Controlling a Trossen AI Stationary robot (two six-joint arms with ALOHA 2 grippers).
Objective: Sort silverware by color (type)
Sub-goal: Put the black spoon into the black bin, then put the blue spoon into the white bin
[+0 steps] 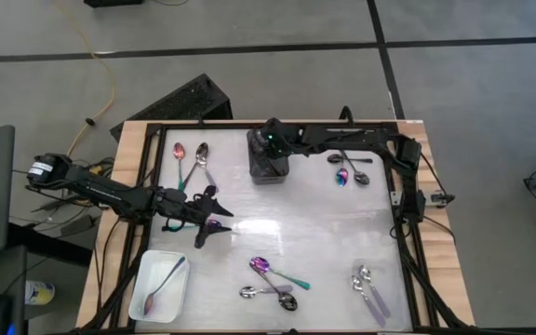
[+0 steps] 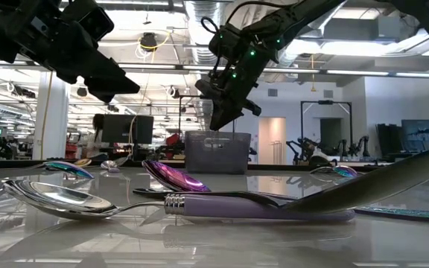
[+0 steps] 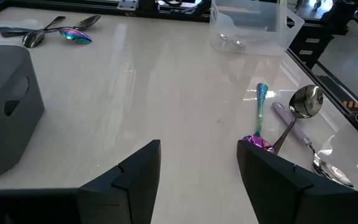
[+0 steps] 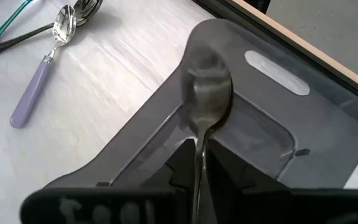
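My right gripper [image 4: 199, 171] hangs over the small dark bin [image 1: 268, 169] at the table's far middle, shut on a dark spoon [image 4: 207, 93]. In the low view it stands just above the bin [image 2: 216, 152]. My left gripper [image 3: 197, 180] waits open above the table's left middle [image 1: 214, 223], with nothing between its fingers. Loose spoons lie in groups: three at the far left [image 1: 190, 156], some at the far right [image 1: 348, 173], and rainbow and silver ones at the near middle [image 1: 273, 279]; some more lie in a clear container at the near right [image 1: 370, 288]. A white tray [image 1: 147, 296] holds one spoon. My right gripper pinches the dark spoon's slim handle [image 4: 199, 155] between its two fingers. The fingers slant down from above, and the spoon runs on ahead of them. Its bowl [image 4: 207, 93] hangs lowest, over the bin's open top, clear of the table.
A raised wooden frame with black rails [image 1: 133, 167] runs round the white table top. In the left wrist view a clear container [image 3: 247, 25] with spoons stands beyond the near-middle spoons [image 3: 291, 118]. Bare table lies between the two arms [image 1: 324, 233].
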